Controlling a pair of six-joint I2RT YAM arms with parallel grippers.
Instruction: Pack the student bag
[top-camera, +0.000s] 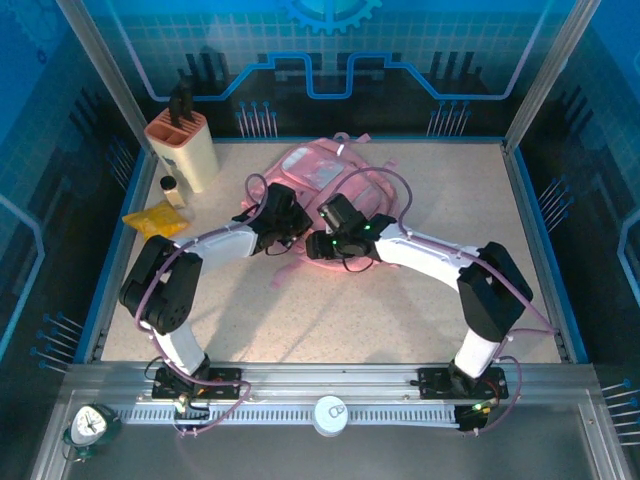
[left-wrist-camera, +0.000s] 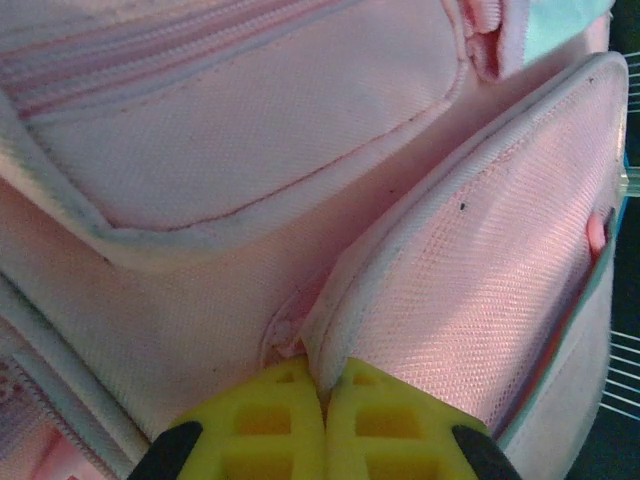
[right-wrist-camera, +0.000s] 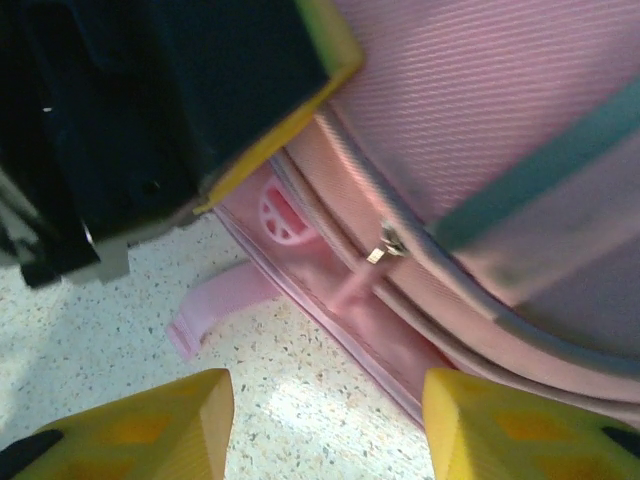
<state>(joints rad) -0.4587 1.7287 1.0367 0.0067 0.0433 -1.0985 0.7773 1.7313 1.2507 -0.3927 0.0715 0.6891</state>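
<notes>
Operator: Status of the left gripper (left-wrist-camera: 325, 412)?

Observer: Clenched. Its yellow fingertips (left-wrist-camera: 265, 425) meet, with the pale trim (left-wrist-camera: 345, 300) of a pocket on the student bag (left-wrist-camera: 250, 150) pinched between them. It is grasping the bag by that pocket edge.

Operator: Where does the bag lie from there?

Observer: Straight ahead of the fingertips and out to both sides. A flapped pocket sits ahead and to the left. The pocket whose trim is pinched rises ahead and to the right.

Operator: And the right gripper (right-wrist-camera: 325, 425)?

Observer: Released. Its fingers (right-wrist-camera: 150, 425) stand apart with bare speckled table (right-wrist-camera: 120, 300) between them, and nothing is held. The bag's lower edge runs just ahead of them, slanting down toward the right. A metal zip pull (right-wrist-camera: 385, 245) hangs on that edge ahead of the gap. A pink strap (right-wrist-camera: 215, 305) lies flat on the table, ahead of the finger at the left of that view.

Operator: How do the two grippers sit together?

Observer: Seen from above, they are close side by side at the bag's near edge, the right one just to the right of the left.

Operator: Anything else around them?

Observer: Well apart, to the left of the left gripper, lie a yellow packet (top-camera: 155, 218) and a small bottle (top-camera: 172, 190). Beyond these stands a beige holder (top-camera: 185, 150) with dark handles in it.
</notes>
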